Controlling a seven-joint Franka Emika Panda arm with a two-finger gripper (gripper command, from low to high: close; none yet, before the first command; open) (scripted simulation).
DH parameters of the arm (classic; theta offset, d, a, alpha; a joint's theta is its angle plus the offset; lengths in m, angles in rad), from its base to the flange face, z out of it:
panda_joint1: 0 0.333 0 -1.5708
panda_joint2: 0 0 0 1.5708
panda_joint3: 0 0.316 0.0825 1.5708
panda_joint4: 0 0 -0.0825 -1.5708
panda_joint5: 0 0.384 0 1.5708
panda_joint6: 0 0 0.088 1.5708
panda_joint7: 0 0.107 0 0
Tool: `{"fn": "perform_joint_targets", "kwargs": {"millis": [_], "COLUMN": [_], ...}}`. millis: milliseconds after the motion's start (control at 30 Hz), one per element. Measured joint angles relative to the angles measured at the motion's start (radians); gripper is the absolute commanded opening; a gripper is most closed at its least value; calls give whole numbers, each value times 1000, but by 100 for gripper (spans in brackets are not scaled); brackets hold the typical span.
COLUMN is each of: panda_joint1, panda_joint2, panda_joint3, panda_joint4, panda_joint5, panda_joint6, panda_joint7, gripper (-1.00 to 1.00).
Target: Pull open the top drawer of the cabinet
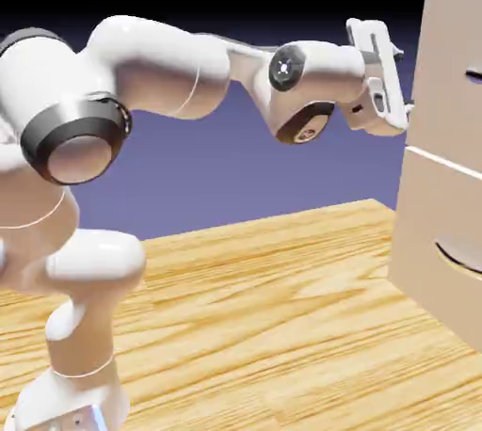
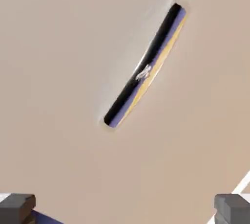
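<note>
Drawer (image 1: 450, 71) sits at the cabinet's (image 1: 442, 231) top, standing at the table's (image 1: 264, 326) right edge in the exterior view. Gripper (image 2: 125, 208) hangs just before it, jaws wide, holding nothing. Its front looks stiff, smooth and slippery; the only purchase is the shiny bar handle, so fingers should probably hook there. Handle lies askew to the fingers.
</note>
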Motion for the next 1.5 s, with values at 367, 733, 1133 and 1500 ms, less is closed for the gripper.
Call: {"fn": "perform_joint_targets", "kwargs": {"millis": [367, 733, 1133, 1500], "panda_joint1": [399, 774, 1005, 606], "panda_joint2": [12, 23, -43, 55], "panda_joint3": [-364, -706, -888, -567], "panda_joint4": [193, 374, 573, 257], "panda_joint5": [55, 108, 163, 80], "panda_joint6": [120, 233, 177, 262], "panda_joint7": [173, 335, 255, 380], "gripper": [100, 100, -100, -100]}}
